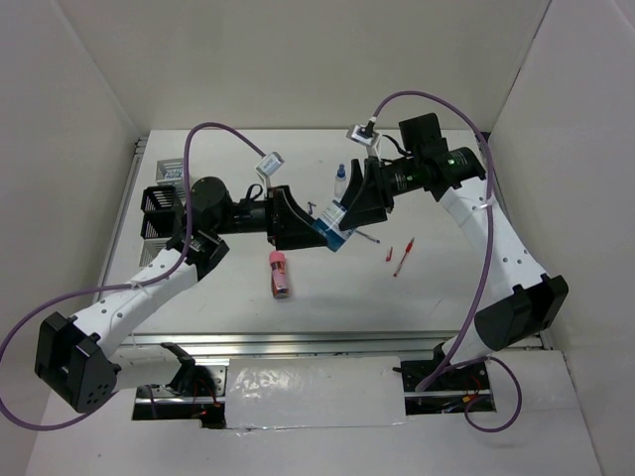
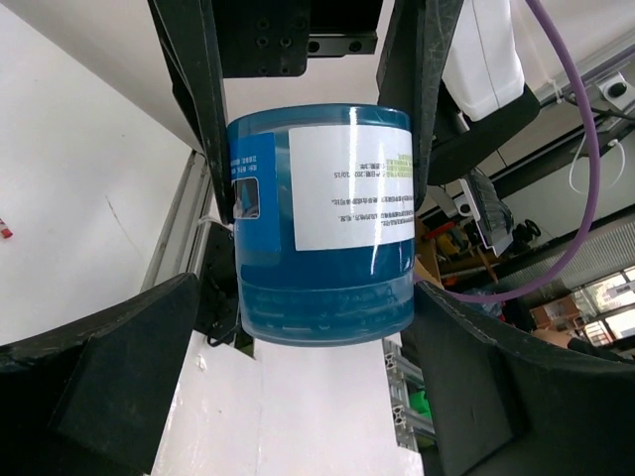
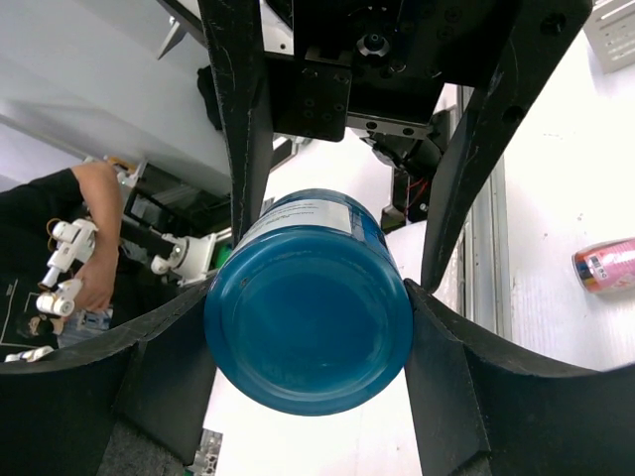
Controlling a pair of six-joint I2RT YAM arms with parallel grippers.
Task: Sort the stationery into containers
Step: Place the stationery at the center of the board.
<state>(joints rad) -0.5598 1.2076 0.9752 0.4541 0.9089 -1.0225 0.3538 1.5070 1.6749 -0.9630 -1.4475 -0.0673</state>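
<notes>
**Overhead and wrist views, two arms meeting over the middle of the surface (image 1: 347, 297).** The right claw (image 3: 313, 297) was closed on the blue tin (image 1: 333, 231). Its two fingers (image 3: 437, 357) pressed against opposite sides of the round body, and the tin's plain blue base faced the right wrist camera. The left claw (image 2: 308, 297) stood fully open with one finger on each side of the same tin. The left wrist view showed the tin's side wall and its white printed label, but whether the left fingers (image 2: 119, 367) touched the tin could not be told. In the overhead view the tin hung tilted between the two claws, raised off the surface.

The other stationery lay on the surface:
- The pink bottle (image 1: 280, 274) lay near the front, just below the left claw.
- The red pen (image 1: 404, 256) and the short red piece (image 1: 389, 254) lay side by side to the right of the tin.
- The clear bottle (image 1: 340, 183) with a blue cap stood upright behind the claws.

The containers stood in a row along the left edge, with a white slotted box (image 1: 171, 169) at the back and black mesh boxes (image 1: 162, 213) in front of it. The left arm partly hid them, and their contents could not be made out.
</notes>
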